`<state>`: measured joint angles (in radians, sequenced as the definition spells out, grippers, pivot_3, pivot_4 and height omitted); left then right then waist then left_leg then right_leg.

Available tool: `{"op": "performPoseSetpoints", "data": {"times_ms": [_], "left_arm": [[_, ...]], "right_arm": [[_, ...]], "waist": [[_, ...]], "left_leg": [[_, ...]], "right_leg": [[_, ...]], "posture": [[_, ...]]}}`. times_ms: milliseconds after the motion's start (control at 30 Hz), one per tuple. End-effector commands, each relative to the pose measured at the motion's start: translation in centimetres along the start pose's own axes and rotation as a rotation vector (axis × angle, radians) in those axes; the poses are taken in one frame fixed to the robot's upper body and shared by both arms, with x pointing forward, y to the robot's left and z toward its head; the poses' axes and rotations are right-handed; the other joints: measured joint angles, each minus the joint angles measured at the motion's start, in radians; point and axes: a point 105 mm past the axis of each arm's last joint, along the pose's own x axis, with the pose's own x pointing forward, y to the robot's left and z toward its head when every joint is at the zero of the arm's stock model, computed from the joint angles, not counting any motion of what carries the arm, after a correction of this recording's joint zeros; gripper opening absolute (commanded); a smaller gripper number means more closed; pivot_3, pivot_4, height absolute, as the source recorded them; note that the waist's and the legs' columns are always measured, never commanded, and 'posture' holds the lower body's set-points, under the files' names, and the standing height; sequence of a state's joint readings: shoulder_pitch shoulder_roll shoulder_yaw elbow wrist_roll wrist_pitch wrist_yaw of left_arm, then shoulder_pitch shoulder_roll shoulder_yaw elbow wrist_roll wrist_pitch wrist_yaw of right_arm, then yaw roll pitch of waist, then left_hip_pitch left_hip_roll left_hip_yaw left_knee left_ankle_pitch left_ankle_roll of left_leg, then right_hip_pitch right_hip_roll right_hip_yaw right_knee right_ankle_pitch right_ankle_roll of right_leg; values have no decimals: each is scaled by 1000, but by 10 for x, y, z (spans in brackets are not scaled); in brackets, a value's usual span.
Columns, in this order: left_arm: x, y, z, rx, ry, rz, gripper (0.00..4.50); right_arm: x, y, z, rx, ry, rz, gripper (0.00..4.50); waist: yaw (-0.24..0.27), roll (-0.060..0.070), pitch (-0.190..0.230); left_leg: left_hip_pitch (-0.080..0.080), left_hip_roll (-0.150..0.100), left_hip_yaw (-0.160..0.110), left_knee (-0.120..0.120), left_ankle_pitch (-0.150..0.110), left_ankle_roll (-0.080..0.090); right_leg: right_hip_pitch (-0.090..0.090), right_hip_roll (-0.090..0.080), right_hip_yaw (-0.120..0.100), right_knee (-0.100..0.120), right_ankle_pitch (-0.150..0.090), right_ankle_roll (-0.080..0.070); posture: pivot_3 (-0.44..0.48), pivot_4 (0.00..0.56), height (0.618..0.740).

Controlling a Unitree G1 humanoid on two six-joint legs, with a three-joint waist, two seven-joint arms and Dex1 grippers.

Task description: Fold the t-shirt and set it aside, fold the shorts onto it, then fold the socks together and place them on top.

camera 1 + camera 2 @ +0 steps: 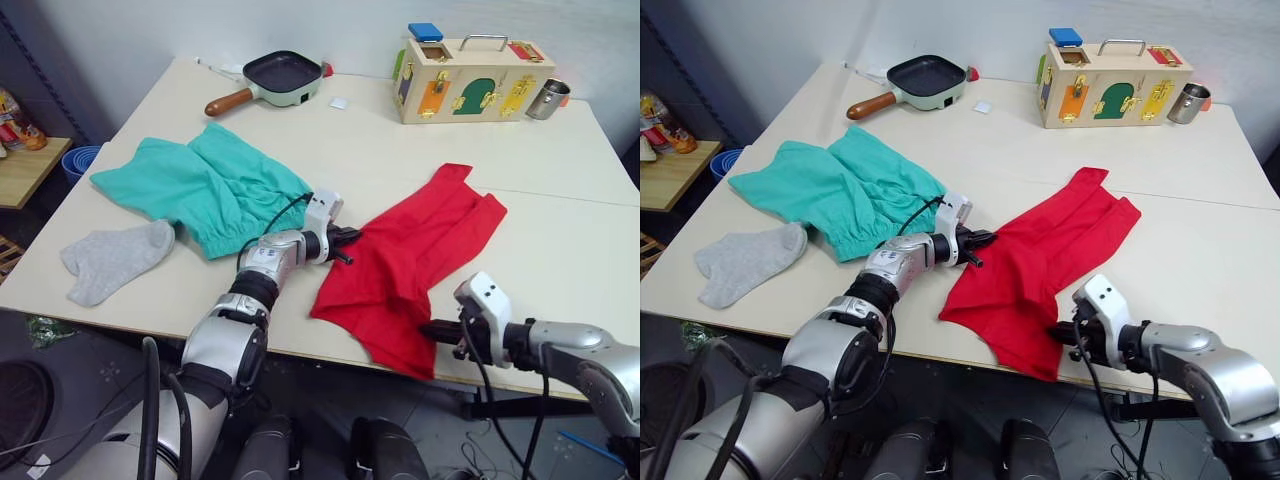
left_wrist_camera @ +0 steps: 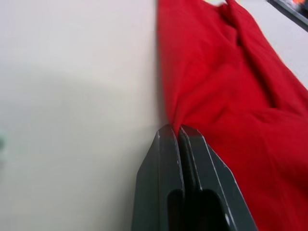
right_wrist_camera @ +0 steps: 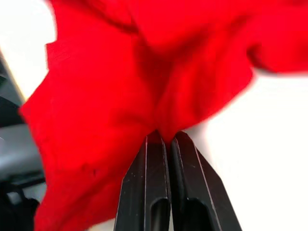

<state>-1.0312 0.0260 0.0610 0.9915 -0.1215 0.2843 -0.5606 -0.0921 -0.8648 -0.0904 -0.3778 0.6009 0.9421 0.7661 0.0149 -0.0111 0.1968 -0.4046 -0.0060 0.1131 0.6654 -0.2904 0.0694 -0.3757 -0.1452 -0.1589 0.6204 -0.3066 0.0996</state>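
The task is only at its beginning: both the left gripper [image 1: 352, 243] and the right gripper [image 1: 432, 330] are pinching the red t-shirt [image 1: 415, 262], half-folded near the table's [image 1: 560, 250] front edge, while the shorts [image 1: 205, 185] and sock [image 1: 118, 258] wait untouched

The table [image 1: 560, 240] bears the shorts [image 1: 205, 185], a sock [image 1: 115, 258], the t-shirt [image 1: 415, 255], a pan [image 1: 280, 75] and a wooden box [image 1: 470, 80].
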Motion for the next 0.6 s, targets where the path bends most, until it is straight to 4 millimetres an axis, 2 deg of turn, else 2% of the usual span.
{"op": "performPoseSetpoints", "data": {"times_ms": [33, 367, 467, 533, 600], "left_arm": [[-14, 8, 1, -5, -42, 81, 36], [-19, -26, -1, 27, -57, 88, 36], [-22, -30, 0, 33, -64, 112, 36], [-26, -28, 2, 58, -70, 130, 36], [-31, -28, 1, 90, -50, 117, 36]], "right_arm": [[-12, -26, 6, -33, 11, -42, 0], [-8, -58, 12, -66, 26, -32, 0], [-5, -67, 14, -81, 19, -46, 0], [-3, -68, 12, -79, 26, -24, 0], [-3, -60, 11, -71, 21, 36, 0]], "waist": [[-5, 0, 0], [2, 0, 0], [8, 0, 0], [8, 0, 0], [9, 0, 0]], "left_leg": [[0, 0, 0, 0, 0, 0], [0, 0, 1, 1, 1, 0], [0, 0, 1, 1, 1, 0], [0, 0, 1, 1, 1, 0], [0, 0, 1, 1, 1, 0]], "right_leg": [[0, 0, 0, 1, 0, 0], [1, 1, 0, 0, 0, 0], [1, 1, 0, 0, 0, 0], [2, 0, 0, 0, 0, 0], [2, 1, 0, 0, 0, 0]], "posture": [[0, 150, 740], [0, 150, 740], [0, 150, 740], [0, 150, 740], [0, 150, 740]]}}
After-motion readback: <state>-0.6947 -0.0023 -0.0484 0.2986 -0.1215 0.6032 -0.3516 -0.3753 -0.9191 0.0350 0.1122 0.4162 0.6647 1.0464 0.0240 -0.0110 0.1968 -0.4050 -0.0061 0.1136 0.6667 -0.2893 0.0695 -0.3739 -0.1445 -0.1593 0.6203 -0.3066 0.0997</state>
